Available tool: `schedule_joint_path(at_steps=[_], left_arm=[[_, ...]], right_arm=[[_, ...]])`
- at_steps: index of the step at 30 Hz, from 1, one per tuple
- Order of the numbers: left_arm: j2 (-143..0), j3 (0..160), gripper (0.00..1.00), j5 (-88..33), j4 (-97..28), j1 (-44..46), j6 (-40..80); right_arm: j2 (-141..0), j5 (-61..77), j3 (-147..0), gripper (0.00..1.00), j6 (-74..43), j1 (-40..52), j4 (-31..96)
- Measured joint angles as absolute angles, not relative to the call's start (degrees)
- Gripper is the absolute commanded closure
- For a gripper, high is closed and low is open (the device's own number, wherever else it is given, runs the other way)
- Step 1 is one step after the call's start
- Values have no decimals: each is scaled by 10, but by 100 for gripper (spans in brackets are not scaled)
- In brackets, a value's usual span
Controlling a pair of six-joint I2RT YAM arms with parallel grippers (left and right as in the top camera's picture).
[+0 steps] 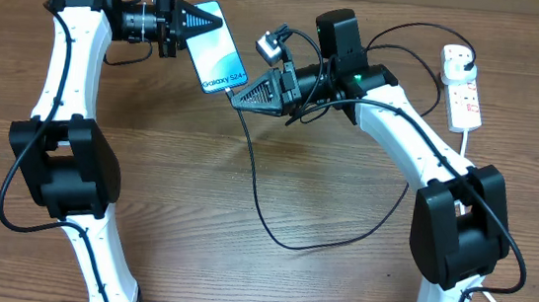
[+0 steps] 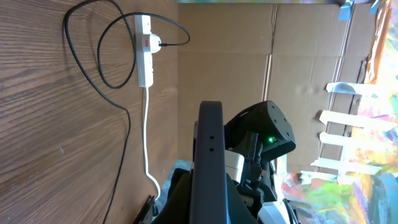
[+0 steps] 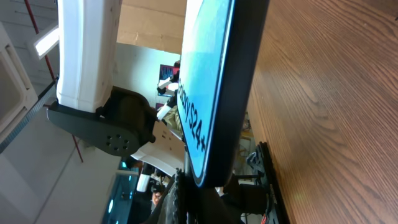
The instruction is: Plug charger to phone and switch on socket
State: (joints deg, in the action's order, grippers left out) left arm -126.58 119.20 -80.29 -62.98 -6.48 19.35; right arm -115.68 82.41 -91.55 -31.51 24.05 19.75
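Raised phone (image 1: 215, 52) pinched in left hand (image 1: 185, 21); right hand (image 1: 247, 93) crowds its lower end. Slack charger cable (image 1: 292, 246) loops over mid tabletop (image 1: 237, 287). Far-right socket (image 1: 463, 95) unobstructed from above.

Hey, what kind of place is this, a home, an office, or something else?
Most likely a robotics lab or workshop bench: two robot arms stand at a wooden table, plain cardboard sheets border it, and a white power strip lies on the tabletop.
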Motion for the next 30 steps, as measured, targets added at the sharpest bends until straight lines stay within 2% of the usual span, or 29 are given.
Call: schedule_joint_path(at_steps=[30], left_arm=[[-1266,1192,96,-784,-638,-65,193]], right_arm=[[-1157,807,-915,96,-341,241,197]])
